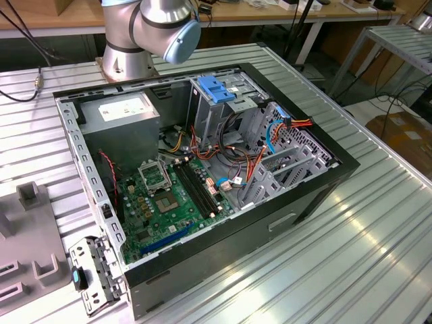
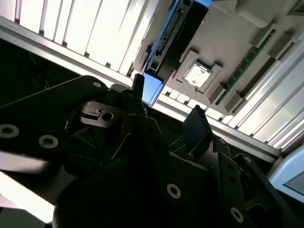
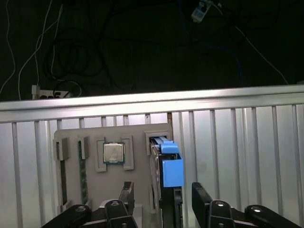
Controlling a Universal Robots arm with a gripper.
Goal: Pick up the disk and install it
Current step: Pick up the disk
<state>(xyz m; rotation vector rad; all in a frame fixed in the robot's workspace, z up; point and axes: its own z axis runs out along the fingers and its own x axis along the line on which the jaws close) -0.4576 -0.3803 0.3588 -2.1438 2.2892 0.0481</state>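
The claw (image 3: 163,192) hangs part open and empty astride the disk (image 3: 171,166), which stands on edge in the grey holder (image 3: 137,135) beside its chip (image 3: 114,153); closing off-centre could tip or jam it.

Exterior view: looks down at an angle on the open computer case (image 1: 223,246) across the ribbed surface (image 1: 351,256). Both wrist views: close, past the jaws, sharing the holder plate (image 3: 138,175) (image 2: 223,42) and disk (image 3: 172,173) (image 2: 152,88).
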